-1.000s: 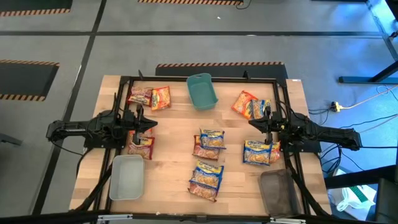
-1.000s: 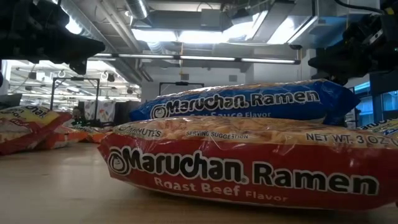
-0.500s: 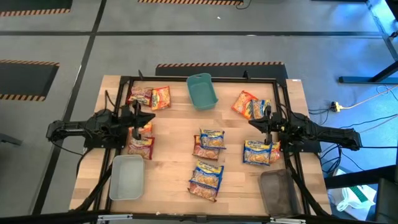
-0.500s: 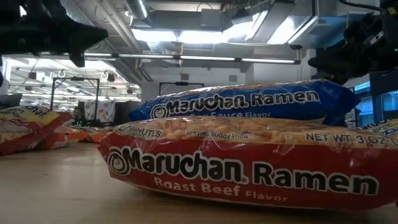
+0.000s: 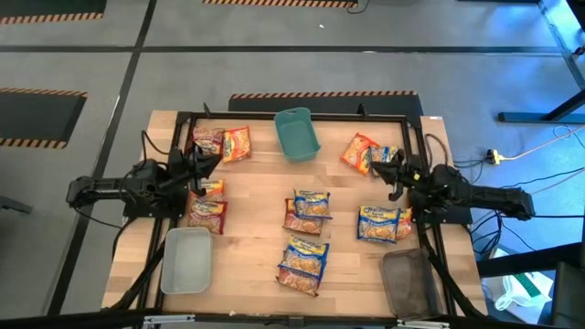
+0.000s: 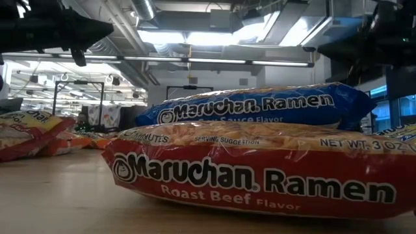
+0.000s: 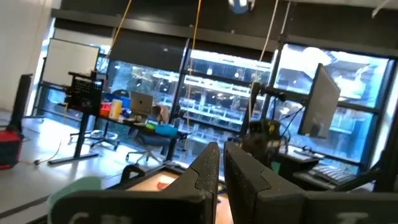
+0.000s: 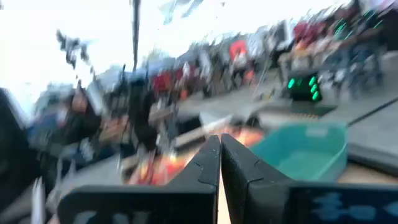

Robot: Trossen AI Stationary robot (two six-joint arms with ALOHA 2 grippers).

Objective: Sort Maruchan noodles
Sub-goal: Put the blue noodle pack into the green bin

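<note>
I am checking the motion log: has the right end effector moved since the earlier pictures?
Yes. In the high view, the right end effector has shifted toward the orange packet near the teal tray, away from the blue packet.

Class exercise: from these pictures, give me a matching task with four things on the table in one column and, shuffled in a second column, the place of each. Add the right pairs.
Things:
1. teal tray
2. light grey tray
3. dark tray
4. left gripper

Places:
A. near edge, right corner
B. far edge, middle
C. above the packets on the left side
D. near edge, left corner

Pairs: 1-B, 2-D, 3-A, 4-C
</note>
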